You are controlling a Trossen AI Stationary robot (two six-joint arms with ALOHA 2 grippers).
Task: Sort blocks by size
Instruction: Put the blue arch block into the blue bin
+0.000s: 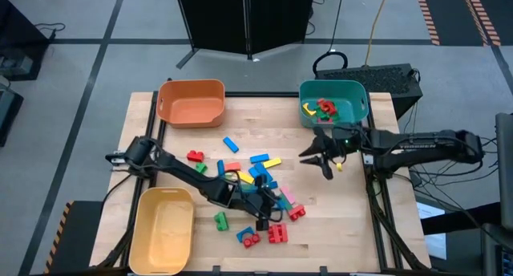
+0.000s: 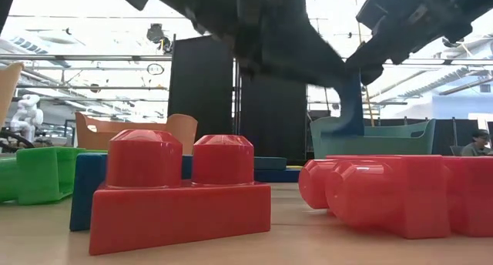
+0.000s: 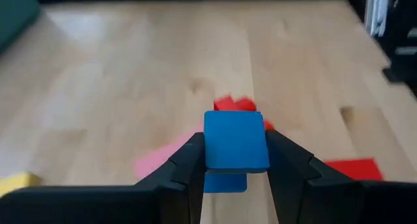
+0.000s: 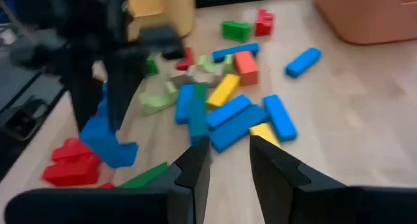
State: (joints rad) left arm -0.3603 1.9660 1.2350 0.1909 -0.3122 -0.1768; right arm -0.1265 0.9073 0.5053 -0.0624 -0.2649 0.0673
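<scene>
My left gripper [image 1: 268,205] is shut on a blue block [image 3: 236,139] above the table's near middle. The right wrist view shows that block [image 4: 107,146] below the left arm's fingers. Loose blocks [image 1: 256,176] in blue, yellow, red, green and pink lie flat on the wood at the table's middle. Red studded bricks [image 1: 272,234] lie near the front edge. My right gripper [image 1: 315,156] hovers just in front of the teal bin [image 1: 353,115]. It stands open, with nothing between its fingers [image 4: 195,165]. My left gripper pinches the blue block between its two fingers, by two opposite sides [image 3: 212,152]. The fingers slant down from the table's left. The block is lifted clear of the table and reaches out past the fingertips, tilted downward [image 4: 114,152].
An orange bin [image 1: 191,102] stands at the far left. The teal bin at the far right holds red, green and yellow blocks. A yellow bin [image 1: 163,228] stands at the near left. Bare wood lies between the heap and the right edge.
</scene>
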